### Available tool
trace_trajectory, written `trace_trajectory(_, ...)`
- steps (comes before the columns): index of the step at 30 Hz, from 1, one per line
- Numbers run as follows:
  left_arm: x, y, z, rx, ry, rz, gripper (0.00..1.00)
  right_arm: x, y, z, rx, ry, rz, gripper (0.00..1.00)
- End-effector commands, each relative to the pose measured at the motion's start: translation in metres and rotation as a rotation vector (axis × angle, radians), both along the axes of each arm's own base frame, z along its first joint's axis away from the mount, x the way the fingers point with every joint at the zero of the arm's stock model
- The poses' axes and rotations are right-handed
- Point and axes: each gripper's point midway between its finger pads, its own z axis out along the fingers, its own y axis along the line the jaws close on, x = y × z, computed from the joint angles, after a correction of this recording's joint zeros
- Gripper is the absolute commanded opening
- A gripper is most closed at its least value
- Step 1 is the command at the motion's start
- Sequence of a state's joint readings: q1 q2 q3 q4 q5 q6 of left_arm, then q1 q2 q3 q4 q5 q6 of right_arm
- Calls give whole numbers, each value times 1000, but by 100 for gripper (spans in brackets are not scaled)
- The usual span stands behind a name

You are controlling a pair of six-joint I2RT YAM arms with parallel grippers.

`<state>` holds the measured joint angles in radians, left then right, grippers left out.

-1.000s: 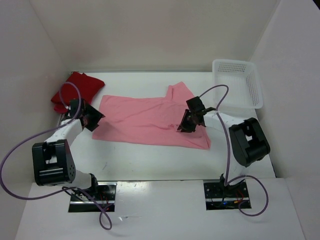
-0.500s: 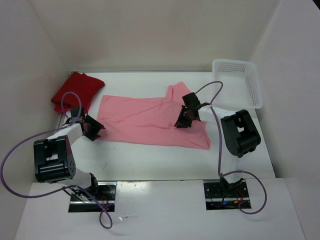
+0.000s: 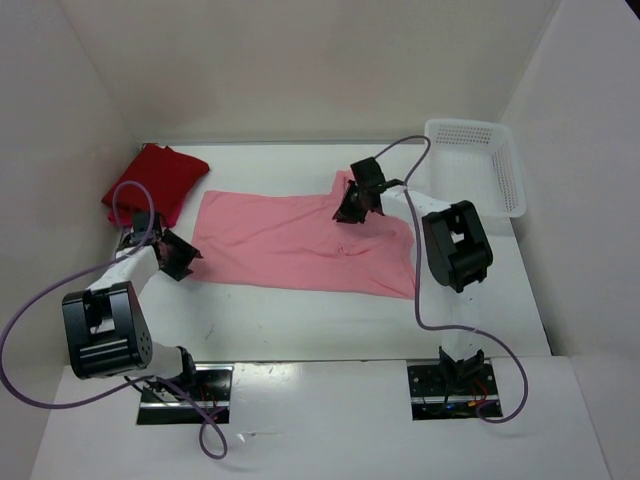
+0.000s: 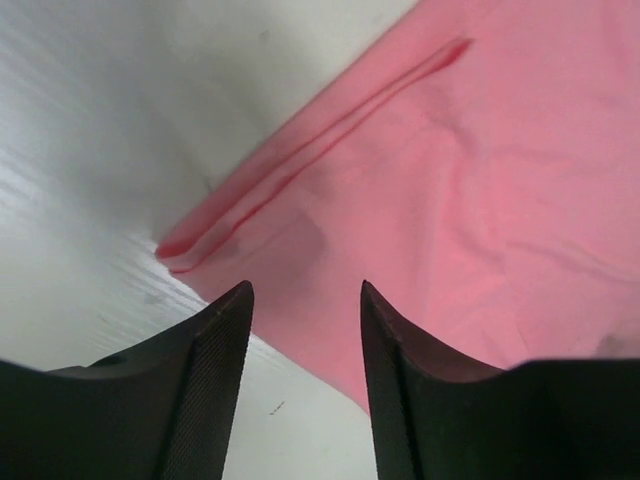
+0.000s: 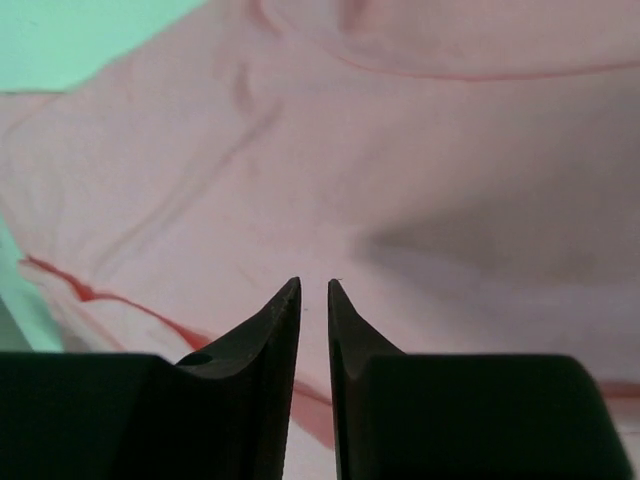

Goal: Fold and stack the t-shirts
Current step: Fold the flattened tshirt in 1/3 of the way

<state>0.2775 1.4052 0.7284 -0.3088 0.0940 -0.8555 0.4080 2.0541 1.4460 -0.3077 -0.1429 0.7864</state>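
A light pink t-shirt [image 3: 290, 240] lies spread flat mid-table, one sleeve [image 3: 362, 185] pointing to the back. A darker red t-shirt [image 3: 155, 178] sits folded at the back left. My left gripper [image 3: 183, 260] hovers open at the pink shirt's near-left corner; in the left wrist view the left gripper [image 4: 305, 285] has nothing between its fingers, and the corner's hem [image 4: 300, 165] lies just ahead. My right gripper [image 3: 347, 210] hangs low over the shirt by the sleeve. In the right wrist view, only a thin slit separates the jaws of the right gripper [image 5: 314, 281], with cloth [image 5: 450, 170] beneath.
A white perforated basket [image 3: 512, 175] stands at the back right. White walls close in the table on three sides. Purple cables loop from both arms.
My right gripper has travelled back and left across the pink shirt to the sleeve, its jaws narrowing. My left gripper has drawn slightly toward the near side to the shirt's corner and narrowed a little.
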Motion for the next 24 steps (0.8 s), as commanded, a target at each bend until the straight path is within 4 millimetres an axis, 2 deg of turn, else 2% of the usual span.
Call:
trace_trajectory(1, 22, -6, 41, 25, -110, -78, 54, 10, 16, 42, 20, -84, 51, 24)
trace_trajectory(2, 22, -19, 41, 13, -113, -120, 51, 3, 8, 42, -9, -85, 43, 25)
trace_trajectory(3, 27, -25, 46, 24, -128, -153, 49, -1, -2, 65, -24, -130, 16, 25)
trace_trajectory(4, 35, -32, 56, 37, -161, -187, 39, -8, -8, 69, -38, -142, 12, 24)
trace_trajectory(5, 39, -33, 59, 75, -165, -189, 32, -25, -18, 56, -61, -114, 6, 19)
trace_trajectory(6, 44, -48, 64, 96, -187, -242, 26, -34, -25, 69, -58, -140, -2, 7)
trace_trajectory(7, 51, -56, 72, 108, -219, -263, 21, -42, -28, 68, -51, -136, -13, 0)
trace_trajectory(8, 59, -64, 83, 118, -254, -285, 13, -62, -36, 47, -60, -83, -27, 0)
trace_trajectory(9, 61, -83, 85, 128, -261, -334, 11, -69, -39, 44, -57, -77, -34, 0)
trace_trajectory(10, 66, -95, 84, 124, -261, -363, 10, -75, -42, 45, -57, -77, -34, 0)
trace_trajectory(11, 70, -106, 86, 122, -277, -391, 10, -85, -46, 31, -68, -39, -41, 0)
trace_trajectory(13, 72, -140, 81, 103, -278, -479, 10, -91, -51, 25, -80, -29, -46, 0)
trace_trajectory(16, 67, -174, 70, 37, -280, -542, 11, -98, -55, 19, -90, -12, -59, 0)
trace_trajectory(17, 62, -173, 56, 27, -247, -531, 13, -102, -57, 14, -96, 0, -58, 0)
trace_trajectory(20, 53, -171, 39, 28, -210, -531, 14, -107, -57, 2, -99, 39, -58, 0)
trace_trajectory(24, 42, -148, 17, 53, -153, -500, 16, -105, -63, -16, -126, 70, -75, 0)
